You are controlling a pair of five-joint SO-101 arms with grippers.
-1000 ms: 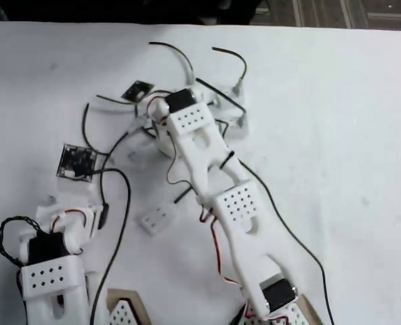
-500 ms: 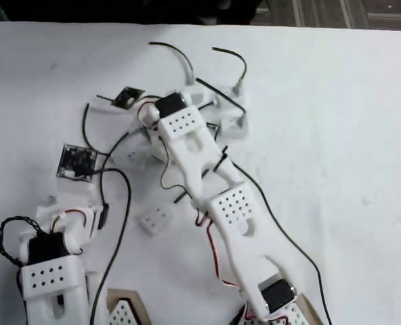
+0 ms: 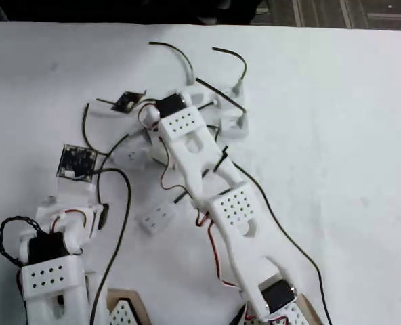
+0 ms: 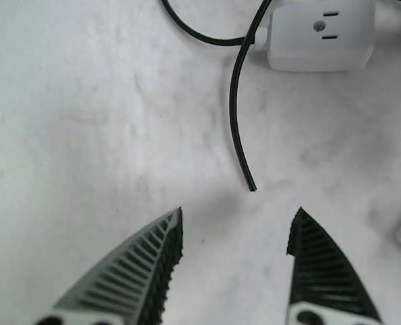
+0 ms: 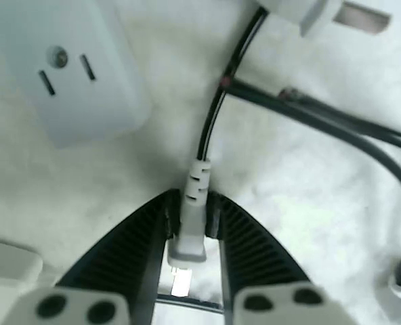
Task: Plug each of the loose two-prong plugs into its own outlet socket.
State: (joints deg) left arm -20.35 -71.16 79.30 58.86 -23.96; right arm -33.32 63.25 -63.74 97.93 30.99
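In the right wrist view my right gripper (image 5: 189, 203) is shut on a white two-prong plug (image 5: 186, 238), whose black cable (image 5: 214, 115) runs away from it. A white outlet socket (image 5: 72, 71) lies face up just beyond and to one side of the plug. A second white plug (image 5: 309, 12) with bare prongs lies farther off. In the high view the right arm (image 3: 187, 128) stretches to the middle of the table among the cables. My left gripper (image 4: 238, 220) hovers open over bare table, just short of a loose black cable end (image 4: 250, 187). A white outlet block (image 4: 319, 34) lies beyond it.
On the white table (image 3: 336, 135) a loose white outlet block (image 3: 160, 217) lies between the arms. Two small black-faced squares (image 3: 77, 161) (image 3: 127, 101) sit left of the right arm. Two cables with white plugs (image 3: 238, 88) curl at the back. The table's right side is open.
The right arm's wrist has shifted a little left and toward the front. The small black square near it slid left and tilted. The left arm has stayed put.
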